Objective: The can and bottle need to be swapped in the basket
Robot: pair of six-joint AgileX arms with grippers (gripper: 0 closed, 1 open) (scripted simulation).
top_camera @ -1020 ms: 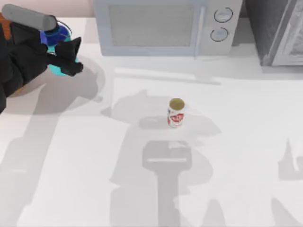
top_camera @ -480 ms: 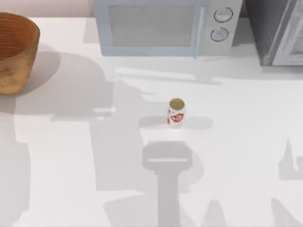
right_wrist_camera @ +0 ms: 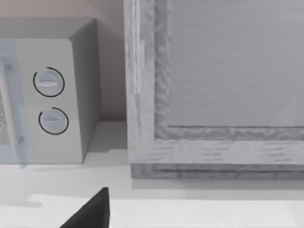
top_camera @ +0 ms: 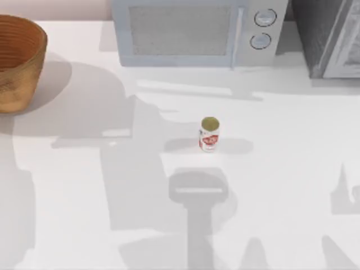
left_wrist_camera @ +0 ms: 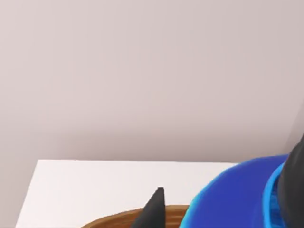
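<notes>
Can (top_camera: pixel 208 134) upright mid-table, gold top up

can (top_camera: pixel 208 134) stands alone mid-table, open all round | microwave (top_camera: pixel 194 31) (behind) walls the back

One can (top_camera: pixel 208 134) stands on the tabletop (top_camera: pixel 281 169). One basket (top_camera: pixel 17 62) sits at about ten o'clock. One bottle (left_wrist_camera: pixel 237 199) shows in the left wrist view. One microwave (top_camera: pixel 191 31) stands at twelve o'clock, with two round dials (top_camera: pixel 264 18). One grey cabinet (top_camera: pixel 332 36) stands at two o'clock.
</notes>
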